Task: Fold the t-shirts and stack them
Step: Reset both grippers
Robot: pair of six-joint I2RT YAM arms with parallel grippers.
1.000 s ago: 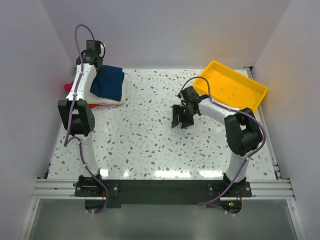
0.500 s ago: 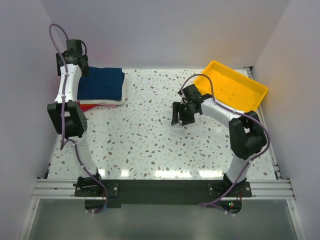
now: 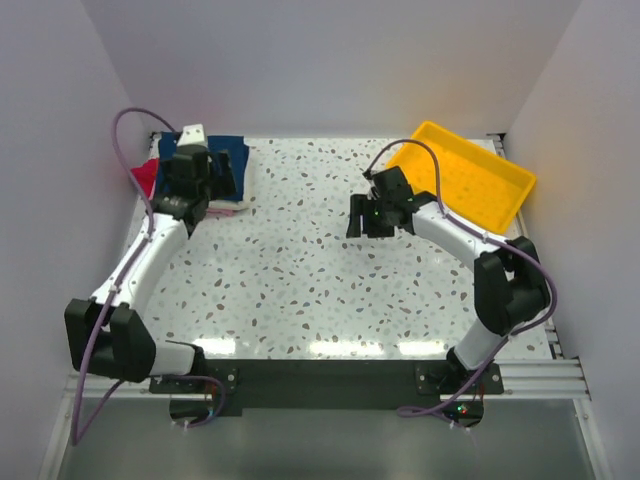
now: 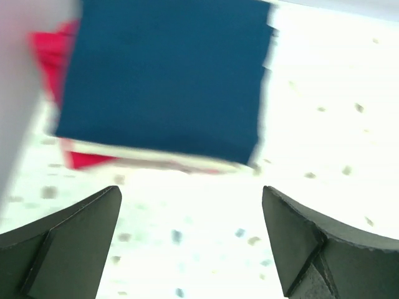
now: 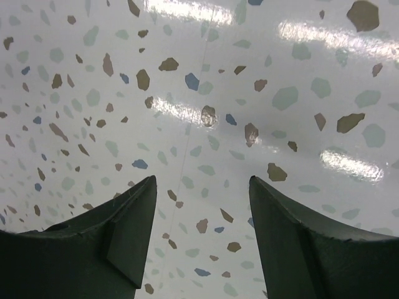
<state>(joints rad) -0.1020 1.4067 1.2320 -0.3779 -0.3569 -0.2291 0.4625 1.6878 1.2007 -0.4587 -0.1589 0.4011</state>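
Note:
The t-shirts lie folded in one stack at the far left of the table. The navy one (image 3: pixel 231 160) (image 4: pixel 165 75) is on top, flat and squared. Red cloth (image 3: pixel 146 178) (image 4: pixel 51 53) pokes out on the left, and a cream and pink edge (image 4: pixel 187 163) shows along the near side. My left gripper (image 3: pixel 205 180) (image 4: pixel 190 193) hangs open just in front of the stack, over bare table, with nothing between its fingers. My right gripper (image 3: pixel 365 215) (image 5: pixel 202 184) stands open over the speckled tabletop at centre right, empty and far from the shirts.
A yellow plastic tray (image 3: pixel 520 185) sits at the back right corner, behind the right arm. White walls close in the table on the left, back and right. The left wall runs close beside the stack.
The left gripper opened and let go of the navy shirt, which now lies flat on the stack. The left arm drew back toward the near side. The right gripper shifted slightly farther back.

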